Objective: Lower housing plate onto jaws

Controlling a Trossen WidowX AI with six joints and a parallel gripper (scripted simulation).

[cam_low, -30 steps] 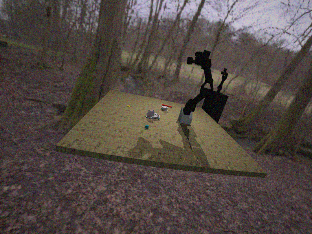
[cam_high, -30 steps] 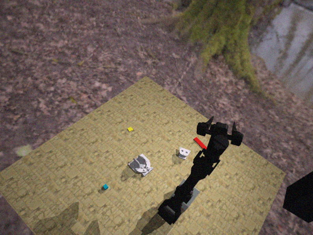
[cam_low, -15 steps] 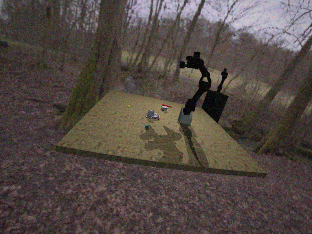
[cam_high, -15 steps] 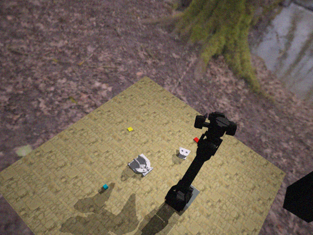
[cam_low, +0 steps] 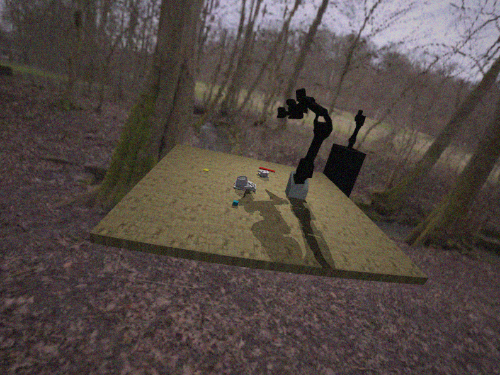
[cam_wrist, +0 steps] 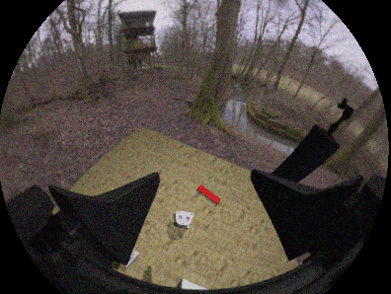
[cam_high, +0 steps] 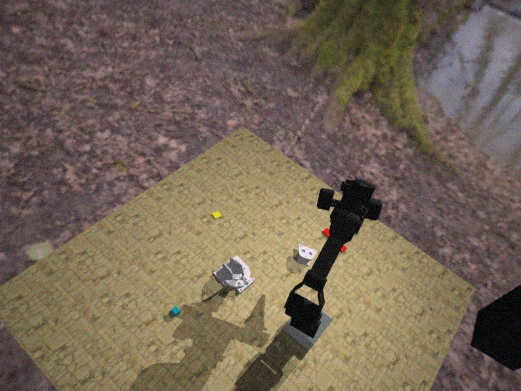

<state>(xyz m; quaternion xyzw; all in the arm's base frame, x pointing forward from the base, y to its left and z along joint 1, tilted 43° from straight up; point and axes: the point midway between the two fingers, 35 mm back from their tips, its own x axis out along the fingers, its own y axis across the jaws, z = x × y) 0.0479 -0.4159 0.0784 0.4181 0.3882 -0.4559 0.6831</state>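
Note:
The white housing plate (cam_high: 306, 253) (cam_low: 263, 173) (cam_wrist: 185, 218), with two holes in its face, stands apart from the jaw assembly, near the red bar. The larger grey-white jaw assembly (cam_high: 234, 275) (cam_low: 244, 184) has upright curved jaws on a base; how the jaws sit on their pins is too small to tell. A white corner behind the left finger in the wrist view is too hidden to name. My gripper (cam_high: 350, 204) (cam_wrist: 204, 176) is open and empty, high above the table beyond the plate, touching neither part. Its fingertips are hidden in the top view.
A red bar (cam_high: 326, 232) (cam_low: 266, 170) (cam_wrist: 208, 194) lies beside the plate. A teal cube (cam_high: 175, 310) (cam_low: 235, 202) and a yellow tile (cam_high: 216, 214) (cam_low: 206, 170) lie on the stone-patterned table (cam_high: 126, 252) (cam_low: 161, 226). A black block (cam_high: 500, 328) (cam_low: 345, 167) (cam_wrist: 308, 153) stands off the table's edge.

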